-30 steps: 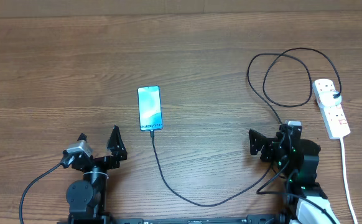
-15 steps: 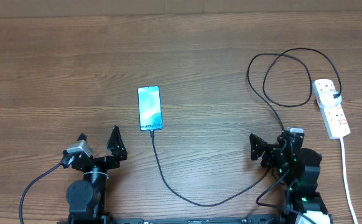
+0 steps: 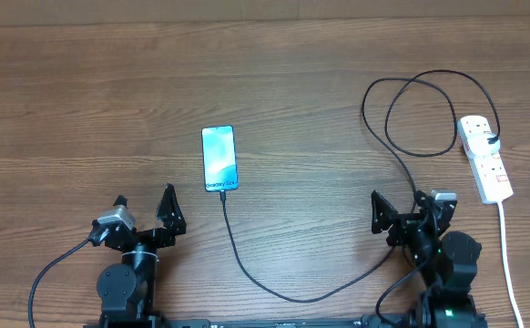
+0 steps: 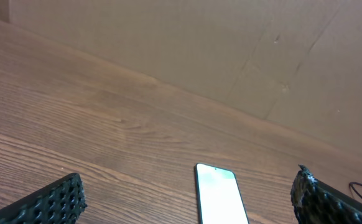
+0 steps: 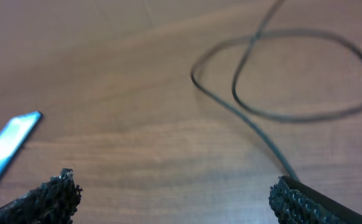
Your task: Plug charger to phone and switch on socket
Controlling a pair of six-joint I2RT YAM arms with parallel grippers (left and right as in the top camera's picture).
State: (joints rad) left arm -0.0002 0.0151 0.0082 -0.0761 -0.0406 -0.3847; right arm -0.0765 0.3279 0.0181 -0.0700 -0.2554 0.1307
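since a second ago my right arm has risen and drifted a little farther from the phone (image 3: 219,158). its right gripper (image 3: 408,205) now sits higher above the table than it did. the left arm has not shifted, and the phone, the charger (image 3: 231,235) and the socket (image 3: 484,157) lie where they lay before.

both arms are folded low near the front edge of the wooden table (image 3: 83,91), wrists level, fingers aimed away from me. the left gripper (image 3: 143,202) is just nearer than the phone and to its left, jaws spread wide with nothing between them. the right gripper is well to the phone's right, also released and empty. in the right wrist view its textured fingers (image 5: 50,193) frame bare wood, with the charger's loop (image 5: 274,112) beyond and the phone (image 5: 10,146) off to the left.

the phone lies flat, screen lit, its near short end meeting the charger's tip. i cannot tell whether the tip is fully seated. the cable curves from there past the right arm and loops up to the socket, far right of the phone. the left wrist view shows the phone (image 4: 219,196) ahead between its fingers (image 4: 50,202).
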